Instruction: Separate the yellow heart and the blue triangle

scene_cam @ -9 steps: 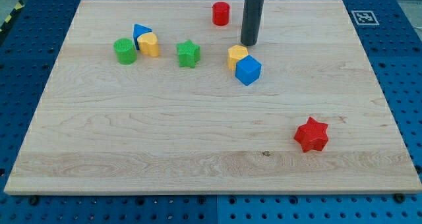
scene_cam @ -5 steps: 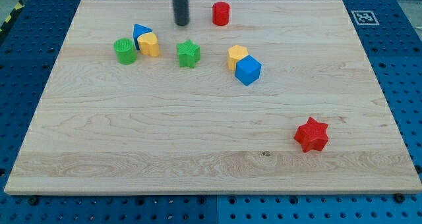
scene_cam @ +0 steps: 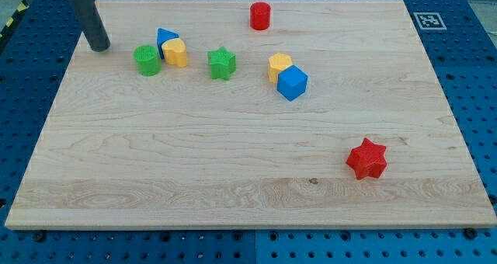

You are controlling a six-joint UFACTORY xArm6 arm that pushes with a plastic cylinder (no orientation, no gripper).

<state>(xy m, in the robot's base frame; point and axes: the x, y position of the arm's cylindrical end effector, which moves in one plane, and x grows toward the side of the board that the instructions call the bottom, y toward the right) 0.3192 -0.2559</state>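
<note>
Now my tip [scene_cam: 99,48] sits near the table's [scene_cam: 233,163] top-left corner, no fingers fitted; yellow heart [scene_cam: 175,53] touching blue triangle [scene_cam: 165,38].

We are finding no readable words or numbers anywhere. We are seeing only a black-and-white square marker [scene_cam: 426,20] sitting at the tabletop's [scene_cam: 248,186] top right corner, its pattern carrying no legible characters.

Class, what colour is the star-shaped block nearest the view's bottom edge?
Red: the red star, seen in the one camera view.
</note>
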